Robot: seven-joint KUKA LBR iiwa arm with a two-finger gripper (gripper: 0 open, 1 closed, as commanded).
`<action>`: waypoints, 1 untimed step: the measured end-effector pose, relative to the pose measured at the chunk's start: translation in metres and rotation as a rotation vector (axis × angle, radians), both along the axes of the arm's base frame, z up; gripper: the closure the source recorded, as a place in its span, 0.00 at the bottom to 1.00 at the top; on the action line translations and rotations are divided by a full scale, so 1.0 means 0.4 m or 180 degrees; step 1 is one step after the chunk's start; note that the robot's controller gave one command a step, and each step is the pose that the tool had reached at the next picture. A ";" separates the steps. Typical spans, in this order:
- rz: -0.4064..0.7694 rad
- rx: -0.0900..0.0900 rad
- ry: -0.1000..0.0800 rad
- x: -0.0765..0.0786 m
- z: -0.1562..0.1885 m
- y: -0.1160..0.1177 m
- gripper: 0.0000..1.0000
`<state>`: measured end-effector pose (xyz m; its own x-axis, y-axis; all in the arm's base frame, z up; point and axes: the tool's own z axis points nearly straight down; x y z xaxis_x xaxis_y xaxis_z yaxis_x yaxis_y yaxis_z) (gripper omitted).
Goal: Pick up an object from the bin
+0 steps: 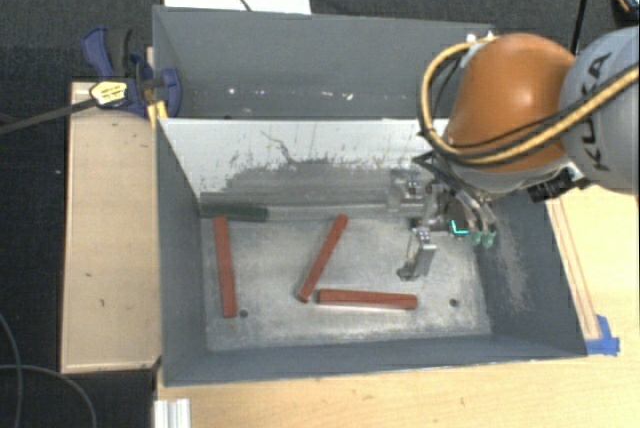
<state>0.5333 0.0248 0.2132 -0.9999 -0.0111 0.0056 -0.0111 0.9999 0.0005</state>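
**Gripper low over the bin floor, close to a red-brown stick**

The arm (605,111) reaches in from the right. Its wrist sits under a rounded orange cover (505,101) looped with yellowish cables (432,91). Below the cover, the gripper (410,268) hangs low in the right half of the grey metal bin (330,56), over a bare, scuffed patch of floor. From this angle I cannot tell whether the claw is spread or pressed together, and nothing shows pinched in it.

Four long, thin sticks lie flat on the bin floor, none of them heaped. Nearest the claw is the crosswise red-brown stick (365,298), which lies left to right towards the front of the floor. Its right end is just in front of the gripper's tip, near it but apparently not touching.

The slanted red-brown stick (322,259) runs from the middle of the floor down to the crosswise stick's left end, where the two nearly meet in a corner. Whether they touch cannot be made out.

Well apart, along the left wall, lies the left red-brown stick (226,266), running front to back. At the back left, the dark green-grey stick (233,211) lies along the foot of the rear wall, just beyond that stick's far end.
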 end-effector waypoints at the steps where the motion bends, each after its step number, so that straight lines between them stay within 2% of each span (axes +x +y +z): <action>1: 0.0615 0.0003 -0.0020 -0.112 -0.363 0.042 0.00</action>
<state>0.4885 0.0416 0.0681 -0.9792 -0.2029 -0.0006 -0.2029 0.9792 0.0006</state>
